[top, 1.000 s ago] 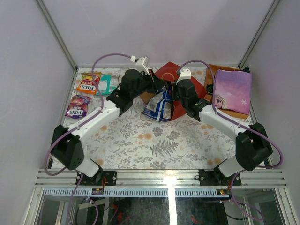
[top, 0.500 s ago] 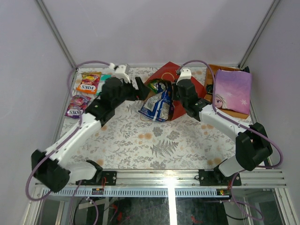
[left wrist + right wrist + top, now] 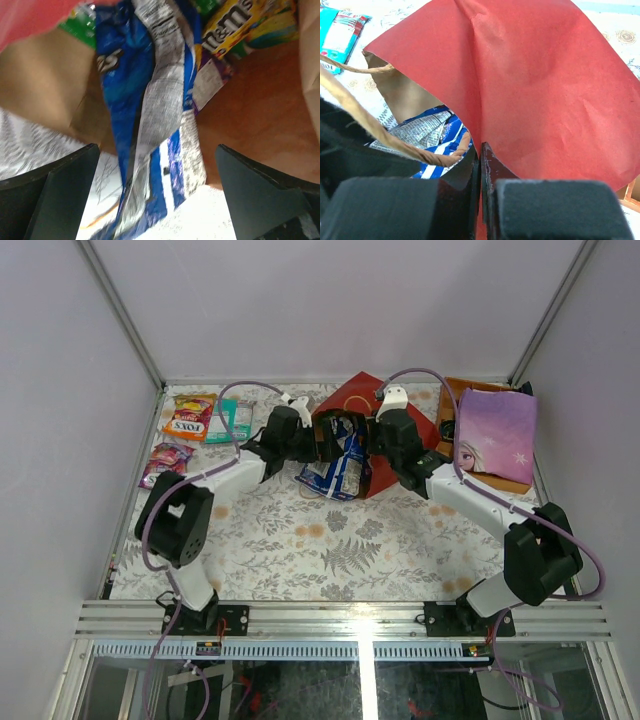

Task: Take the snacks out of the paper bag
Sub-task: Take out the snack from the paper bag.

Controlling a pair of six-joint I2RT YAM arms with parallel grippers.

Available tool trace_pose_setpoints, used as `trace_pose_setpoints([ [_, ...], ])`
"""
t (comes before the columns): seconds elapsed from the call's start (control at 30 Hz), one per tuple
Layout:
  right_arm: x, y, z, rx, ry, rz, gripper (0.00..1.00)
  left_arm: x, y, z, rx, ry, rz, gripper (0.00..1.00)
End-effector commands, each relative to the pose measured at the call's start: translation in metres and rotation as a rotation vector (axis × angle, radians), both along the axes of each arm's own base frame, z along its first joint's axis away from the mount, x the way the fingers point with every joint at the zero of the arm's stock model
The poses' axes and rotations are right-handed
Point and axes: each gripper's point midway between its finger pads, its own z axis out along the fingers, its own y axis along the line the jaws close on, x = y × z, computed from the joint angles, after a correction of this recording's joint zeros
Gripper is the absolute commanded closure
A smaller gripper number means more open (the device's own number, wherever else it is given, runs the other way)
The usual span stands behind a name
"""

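The paper bag [image 3: 372,410], red outside and brown inside, lies on its side with its mouth to the left. Long blue packs [image 3: 335,468] spill from it onto the table. My left gripper [image 3: 318,440] stands open at the mouth. In the left wrist view a blue pack [image 3: 165,95] hangs between the wide fingers [image 3: 62,192], untouched. Deeper in sit a yellow M&M's pack [image 3: 240,20], a green packet [image 3: 80,25] and a purple one [image 3: 210,75]. My right gripper [image 3: 480,155] is shut on the edge of the bag's red wall [image 3: 545,90].
An orange FOX'S bag [image 3: 190,417], a teal pack [image 3: 230,420] and a purple FOX'S bag [image 3: 165,462] lie at the table's far left. A lilac snowflake bag [image 3: 497,430] rests on a brown tray [image 3: 450,398] at the far right. A loop handle [image 3: 380,145] crosses the right wrist view.
The left gripper was shut at the bag's mouth, stayed shut as it swung back to the left, and now stands open at the mouth again. The right arm has not moved.
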Motion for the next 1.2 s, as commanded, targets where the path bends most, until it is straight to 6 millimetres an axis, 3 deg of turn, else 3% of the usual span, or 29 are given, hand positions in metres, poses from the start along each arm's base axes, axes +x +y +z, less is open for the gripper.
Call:
trace_pose_setpoints([
  [0.0, 0.001, -0.011, 0.031, 0.005, -0.074, -0.018, 1.0, 0.032, -0.028, 0.024, -0.196, -0.07, -0.071, 0.0],
  [0.07, 0.001, -0.011, 0.032, 0.002, -0.077, -0.016, 1.0, 0.04, -0.028, 0.012, -0.207, -0.045, -0.049, 0.0],
  [0.23, 0.0, -0.011, 0.031, 0.002, -0.077, -0.012, 1.0, 0.061, -0.004, -0.025, -0.095, 0.011, 0.139, 0.0],
  [0.37, 0.0, -0.008, 0.029, 0.008, -0.074, -0.002, 1.0, 0.062, 0.001, -0.038, -0.078, 0.032, 0.173, 0.0],
  [0.73, 0.001, -0.005, 0.03, 0.018, -0.069, 0.005, 1.0, 0.042, -0.05, -0.06, -0.257, 0.143, 0.036, 0.02],
  [0.9, 0.0, -0.006, 0.028, 0.012, -0.066, 0.004, 1.0, 0.029, -0.048, -0.064, -0.305, 0.173, 0.046, 0.31],
  [1.0, 0.0, -0.005, 0.027, 0.014, -0.064, 0.005, 1.0, 0.023, -0.04, -0.045, -0.326, 0.146, 0.051, 0.48],
  [1.1, 0.001, -0.005, 0.026, 0.018, -0.062, 0.006, 1.0, 0.017, -0.029, -0.021, -0.358, 0.104, 0.063, 0.81],
  [1.17, 0.001, -0.004, 0.026, 0.021, -0.062, 0.006, 1.0, 0.013, -0.02, -0.004, -0.377, 0.075, 0.068, 0.93],
])
